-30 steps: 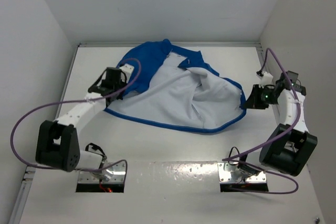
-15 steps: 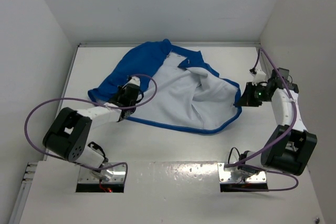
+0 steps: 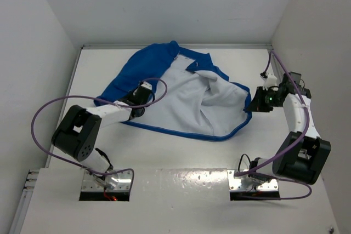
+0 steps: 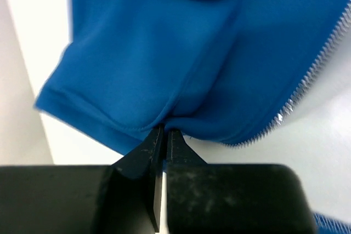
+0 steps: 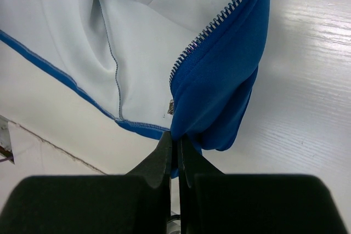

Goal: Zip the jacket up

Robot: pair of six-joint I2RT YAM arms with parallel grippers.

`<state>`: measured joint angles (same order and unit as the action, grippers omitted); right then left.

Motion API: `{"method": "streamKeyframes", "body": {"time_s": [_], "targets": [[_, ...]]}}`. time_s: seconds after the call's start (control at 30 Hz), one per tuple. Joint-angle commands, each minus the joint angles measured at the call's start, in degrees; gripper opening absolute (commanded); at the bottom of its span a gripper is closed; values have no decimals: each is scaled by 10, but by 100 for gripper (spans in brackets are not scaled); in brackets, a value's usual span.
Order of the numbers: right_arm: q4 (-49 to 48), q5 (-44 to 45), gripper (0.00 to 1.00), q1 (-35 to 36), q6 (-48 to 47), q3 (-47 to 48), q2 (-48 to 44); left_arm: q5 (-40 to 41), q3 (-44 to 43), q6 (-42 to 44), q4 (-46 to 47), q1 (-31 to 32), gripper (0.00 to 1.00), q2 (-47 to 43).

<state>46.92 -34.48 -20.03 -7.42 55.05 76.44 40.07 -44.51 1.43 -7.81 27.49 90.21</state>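
The royal blue jacket [image 3: 184, 100] lies open on the table, white lining up, its left front panel [image 3: 126, 75] folded over blue side out. My left gripper [image 3: 143, 92] sits low at that panel's near edge. In the left wrist view its jaws [image 4: 165, 131] are pressed together on a fold of blue fabric [image 4: 153, 58], with zipper teeth [image 4: 312, 75] at the right. My right gripper [image 3: 252, 105] is shut on the jacket's right corner. The right wrist view shows its tips [image 5: 176, 138] pinching blue cloth [image 5: 225, 91] just below the other row of zipper teeth [image 5: 219, 17].
White walls enclose the table [image 3: 164, 152] on the left, back and right. The right arm stands close to the right wall [image 3: 307, 36]. A purple cable [image 3: 41, 119] loops out beside the left arm. Two base plates [image 3: 107, 182] sit at the near edge.
My left gripper has moved right and inward with the jacket's left panel, which now lies folded over, blue side up. My right gripper has shifted slightly left with the right corner.
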Motion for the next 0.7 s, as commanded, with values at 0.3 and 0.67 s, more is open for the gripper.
{"method": "streamKeyframes", "body": {"time_s": [0.3,0.67], "targets": [[-16,-7,0,3,7,6,-11,-164,-32,49,-80,-34,16,-19],[-11,-7,0,3,8,7,-13,-210,-53,73,-103,-55,35,-17]]}}
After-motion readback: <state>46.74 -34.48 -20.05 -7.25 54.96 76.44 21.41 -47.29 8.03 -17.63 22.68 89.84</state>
